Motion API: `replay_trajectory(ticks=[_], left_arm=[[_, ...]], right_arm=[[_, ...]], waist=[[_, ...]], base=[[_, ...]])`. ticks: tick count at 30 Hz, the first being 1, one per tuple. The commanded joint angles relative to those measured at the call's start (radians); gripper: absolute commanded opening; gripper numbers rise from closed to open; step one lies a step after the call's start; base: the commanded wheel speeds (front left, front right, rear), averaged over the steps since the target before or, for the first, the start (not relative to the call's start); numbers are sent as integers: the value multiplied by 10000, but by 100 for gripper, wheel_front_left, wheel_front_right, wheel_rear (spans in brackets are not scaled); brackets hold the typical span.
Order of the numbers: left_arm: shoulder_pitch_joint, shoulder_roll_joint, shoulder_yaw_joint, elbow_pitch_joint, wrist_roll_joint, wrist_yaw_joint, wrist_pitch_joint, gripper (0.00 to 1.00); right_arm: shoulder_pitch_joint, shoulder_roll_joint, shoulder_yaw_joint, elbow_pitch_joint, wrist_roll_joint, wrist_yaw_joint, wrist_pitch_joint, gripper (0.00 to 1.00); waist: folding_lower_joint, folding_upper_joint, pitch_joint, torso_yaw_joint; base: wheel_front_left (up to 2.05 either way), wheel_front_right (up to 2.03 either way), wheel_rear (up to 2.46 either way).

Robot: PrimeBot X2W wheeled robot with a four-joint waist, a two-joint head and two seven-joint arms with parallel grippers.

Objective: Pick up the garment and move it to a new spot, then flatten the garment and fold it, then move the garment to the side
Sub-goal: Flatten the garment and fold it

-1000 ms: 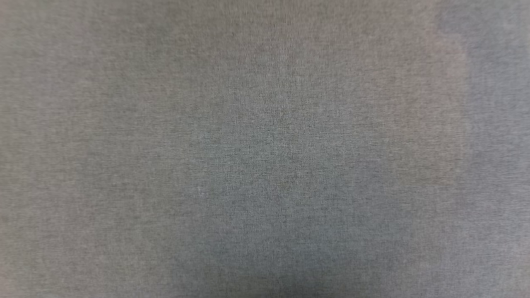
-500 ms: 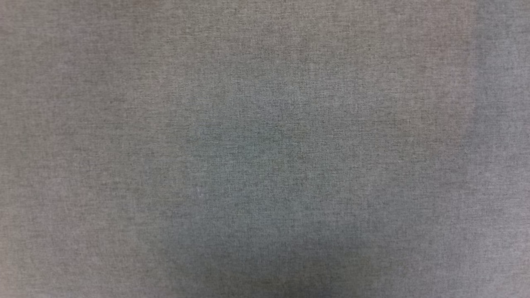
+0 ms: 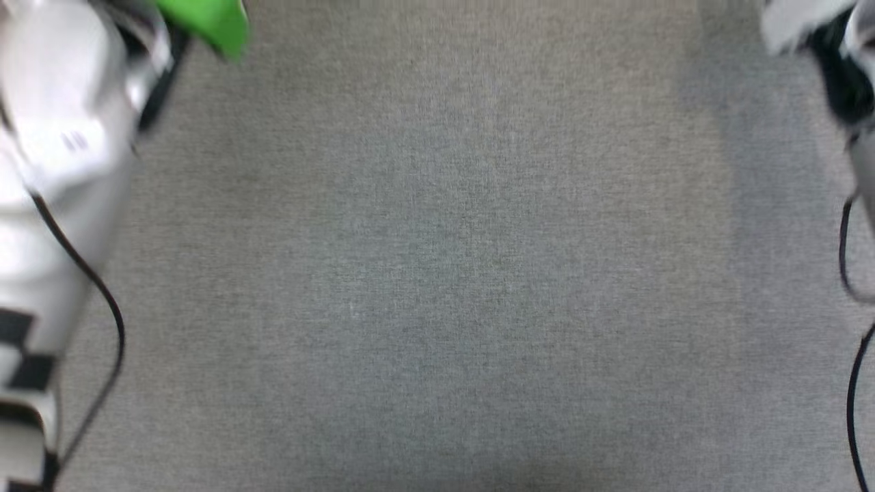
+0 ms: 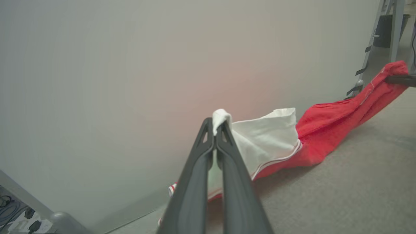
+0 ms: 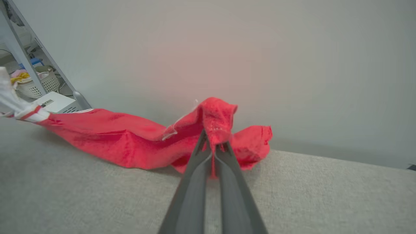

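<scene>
The garment point(image 4: 338, 123) is a red jersey with white sleeves and red-white trim, stretched between my two grippers just above the grey cloth surface. In the left wrist view my left gripper point(image 4: 215, 130) is shut on a white sleeve point(image 4: 266, 136). The right wrist view has my right gripper point(image 5: 214, 143) shut on a bunched red edge of the garment point(image 5: 130, 143), the rest of which sags toward the surface. The lettering is hidden. The head view holds my pale left forearm point(image 3: 61, 171) and part of my right arm point(image 3: 841, 61) at its edges.
A grey cloth surface point(image 3: 437, 273) spreads below me. A pale wall point(image 4: 130, 65) stands close behind the garment. A green object point(image 3: 205, 24) shows at the head view's top left. A metal frame leg point(image 5: 19, 55) and a white basket point(image 5: 35, 86) stand at the side.
The head view has shifted and sharpened: both arms and a green object now show at its edges, where earlier there was just blurred grey cloth.
</scene>
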Motion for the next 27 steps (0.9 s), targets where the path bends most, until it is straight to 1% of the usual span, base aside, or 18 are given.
replay_trajectory(ticks=[1, 6, 7, 9, 12, 16, 21, 27], left_arm=[[682, -15, 52, -190, -33, 80, -57, 0], [3298, 210, -57, -806, -240, 279, -57, 0], [4629, 392, -114, -1092, -520, 424, -55, 0], [5530, 582, -180, -1260, -699, 585, -28, 0], [6551, 797, -206, -1504, -1037, 729, 55, 0], [7800, 1287, -345, -2107, -1492, 703, 420, 0], [9130, 1818, -580, -3031, -1822, 922, 884, 0], [10311, 2143, -946, -4031, -2042, 1207, 1298, 0]], right_arm=[[515, -172, 114, -91, 218, -9, -24, 0], [2472, -624, 481, -229, 1241, -9, 110, 0], [3468, -826, 703, -322, 1779, -9, 262, 0], [4139, -969, 879, -429, 2140, -9, 361, 0], [4836, -1167, 1046, -563, 2533, -9, 492, 0], [5579, -1340, 1165, -738, 3048, -9, 603, 0], [6439, -1579, 1250, -916, 3647, -9, 907, 0], [7452, -1849, 1322, -1328, 4209, -9, 1306, 0]], waist=[[1, 0, -1108, 165], [1, 0, -2255, 300], [1, 0, -2813, 355], [1, 0, -3201, 398], [1, 0, -3580, 441], [1, 0, -4052, 492], [1, 0, -4615, 560], [1, 0, -5160, 606]], base=[[0, 0, 0], [0, 0, 0], [0, 0, 0], [0, 0, 0], [0, 0, 0], [0, 0, 0], [0, 0, 0], [0, 0, 0]])
